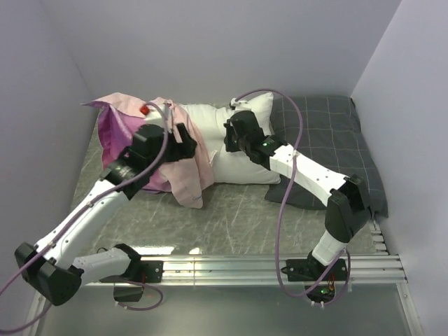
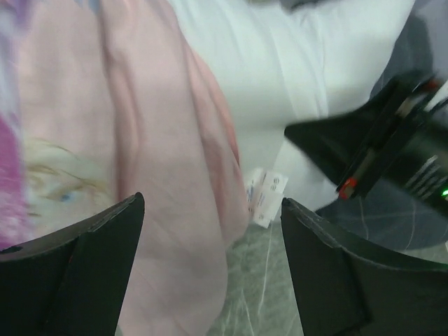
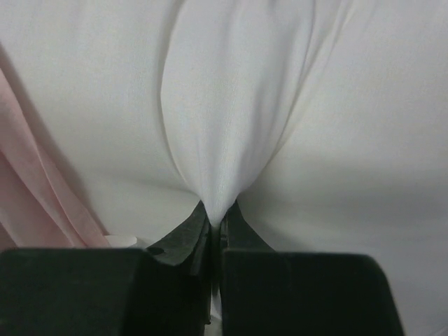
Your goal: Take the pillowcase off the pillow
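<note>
The white pillow (image 1: 234,143) lies across the back of the table, its left part under the bunched pink pillowcase (image 1: 185,171). The pillowcase (image 2: 126,140) shows its pale inner side and a printed cartoon face at the left. My left gripper (image 2: 212,210) hangs open over the pillowcase's right part, with nothing pinched between its fingers (image 2: 98,252). A small white label (image 2: 264,198) sticks out from the pillow (image 2: 294,63) between them. My right gripper (image 3: 215,220) is shut on a pinched fold of the pillow (image 3: 231,126). In the top view my right gripper (image 1: 234,133) sits on the pillow's middle.
A dark grey checked pillow (image 1: 329,140) lies at the back right, partly under the white one. The table (image 1: 231,217) has a grey marbled top, with an aluminium rail (image 1: 266,264) along the near edge. Pale walls close in on three sides.
</note>
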Controlling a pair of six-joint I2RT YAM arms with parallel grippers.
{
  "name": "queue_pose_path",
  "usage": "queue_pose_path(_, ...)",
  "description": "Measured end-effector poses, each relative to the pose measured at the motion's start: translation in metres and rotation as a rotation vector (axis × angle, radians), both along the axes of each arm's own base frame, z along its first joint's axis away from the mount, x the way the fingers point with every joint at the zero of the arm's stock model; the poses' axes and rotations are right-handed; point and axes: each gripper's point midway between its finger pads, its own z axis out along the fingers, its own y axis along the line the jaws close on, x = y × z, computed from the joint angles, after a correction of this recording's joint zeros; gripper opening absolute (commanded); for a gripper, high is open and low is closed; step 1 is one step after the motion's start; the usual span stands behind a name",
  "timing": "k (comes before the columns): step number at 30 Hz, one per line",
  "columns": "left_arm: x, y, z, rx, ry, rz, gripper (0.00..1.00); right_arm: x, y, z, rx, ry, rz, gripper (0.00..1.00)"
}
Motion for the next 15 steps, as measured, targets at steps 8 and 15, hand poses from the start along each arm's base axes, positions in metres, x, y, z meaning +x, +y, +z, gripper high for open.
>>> queue_pose_path(8,-0.001,-0.029,-0.083,0.142,0.174,0.024,0.70,-0.017,-0.006,0.013,0.007,0.021,0.022,0.00)
queue_pose_path(15,0.031,0.055,-0.095,0.168,0.220,0.302,0.00,-0.035,-0.016,0.046,0.006,0.024,0.042,0.00)
